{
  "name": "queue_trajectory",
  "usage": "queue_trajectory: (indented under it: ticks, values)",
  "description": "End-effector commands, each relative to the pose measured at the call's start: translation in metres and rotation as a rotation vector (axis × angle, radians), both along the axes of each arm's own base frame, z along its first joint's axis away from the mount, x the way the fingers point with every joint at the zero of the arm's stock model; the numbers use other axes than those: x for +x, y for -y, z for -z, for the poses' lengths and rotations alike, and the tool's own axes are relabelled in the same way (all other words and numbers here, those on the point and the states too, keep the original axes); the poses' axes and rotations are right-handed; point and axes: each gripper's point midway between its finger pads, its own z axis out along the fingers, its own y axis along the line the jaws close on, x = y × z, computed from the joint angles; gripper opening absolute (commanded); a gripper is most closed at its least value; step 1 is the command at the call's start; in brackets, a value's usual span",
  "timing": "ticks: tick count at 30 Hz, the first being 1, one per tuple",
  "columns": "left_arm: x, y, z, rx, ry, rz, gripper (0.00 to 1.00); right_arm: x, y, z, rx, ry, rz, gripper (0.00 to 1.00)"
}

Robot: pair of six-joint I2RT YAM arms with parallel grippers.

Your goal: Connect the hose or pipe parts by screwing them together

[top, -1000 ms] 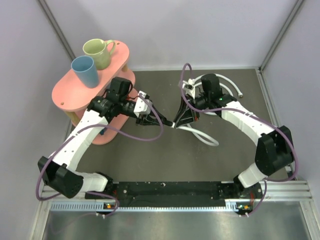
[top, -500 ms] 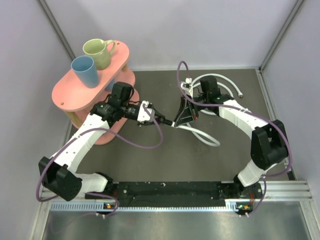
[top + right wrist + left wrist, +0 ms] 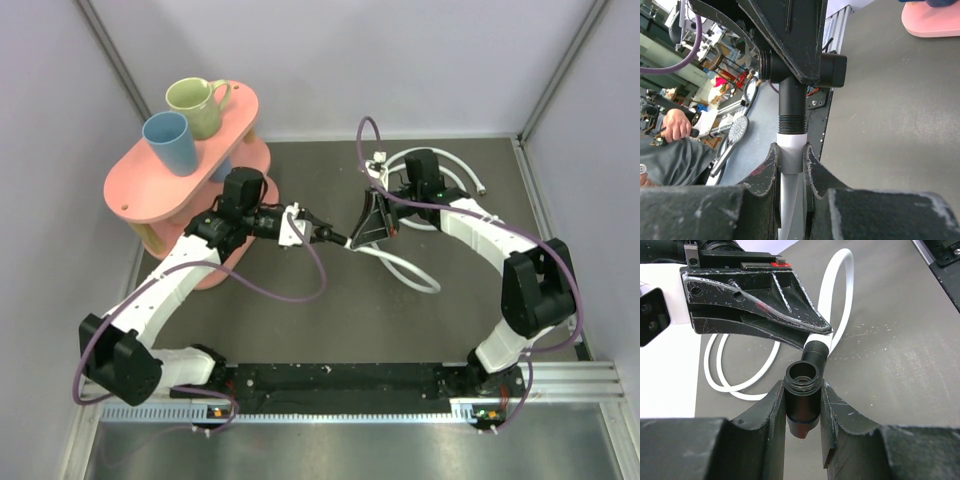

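A small black T-shaped connector (image 3: 802, 399) sits upright between the fingers of my left gripper (image 3: 802, 387), which is shut on it, threaded mouth facing outward. My right gripper (image 3: 791, 149) is shut on the white hose (image 3: 791, 152) just behind its end. That hose end meets the connector's threaded leg (image 3: 791, 117) in line. In the top view both grippers meet tip to tip above the middle of the dark mat, left gripper (image 3: 335, 238) and right gripper (image 3: 360, 238). From there the hose (image 3: 412, 276) trails right and loops toward the back.
A pink two-tier stand (image 3: 140, 185) stands at the back left with a green mug (image 3: 195, 105) and a blue cup (image 3: 172, 142) on it. The hose's far silvery end fitting (image 3: 483, 188) lies at the back right. Purple cables hang from both arms.
My left wrist has rolled about its axis with the connector in its grip. The right arm has shifted slightly, still holding the hose end at the same spot.
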Motion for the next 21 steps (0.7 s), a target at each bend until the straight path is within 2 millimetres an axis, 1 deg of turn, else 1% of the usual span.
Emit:
queue_trajectory:
  ticks: [1,3,5,6,9,11,13,15,18,19,20,21]
  values:
    - [-0.015,0.036,0.012,-0.034,0.028,0.137,0.00,-0.014,-0.019,-0.040,0.114,0.218,-0.076,0.09]
    - [-0.014,0.036,0.018,-0.024,0.008,0.135,0.00,-0.008,-0.016,-0.040,0.110,0.226,-0.053,0.20]
    - [-0.014,0.035,0.020,-0.017,-0.002,0.131,0.00,-0.003,-0.016,-0.036,0.104,0.241,-0.023,0.26]
    - [-0.013,0.034,0.024,-0.006,-0.019,0.129,0.00,0.001,-0.012,-0.037,0.101,0.239,-0.010,0.28]
    - [-0.007,0.032,0.027,0.008,-0.041,0.105,0.00,0.002,-0.008,-0.038,0.101,0.247,0.005,0.32]
    - [-0.004,0.030,0.029,0.018,-0.045,0.091,0.00,0.006,-0.005,-0.036,0.094,0.254,0.031,0.35]
    - [-0.002,0.028,0.029,0.022,-0.048,0.073,0.00,0.011,0.000,-0.038,0.093,0.271,0.058,0.38]
    - [-0.001,0.026,0.027,0.023,-0.054,0.060,0.00,0.015,0.005,-0.035,0.071,0.253,0.094,0.42]
    - [-0.002,0.023,0.024,0.017,-0.085,0.044,0.00,0.031,0.014,-0.039,0.042,0.276,0.191,0.47]
    - [-0.002,0.022,0.023,0.015,-0.098,0.036,0.00,0.039,0.016,-0.044,0.028,0.302,0.247,0.47]
    - [-0.002,0.022,0.021,0.010,-0.109,0.029,0.00,0.047,0.021,-0.049,0.021,0.319,0.290,0.50]
    - [-0.004,0.020,0.022,0.009,-0.135,0.021,0.00,0.051,0.022,-0.053,0.014,0.336,0.320,0.52]
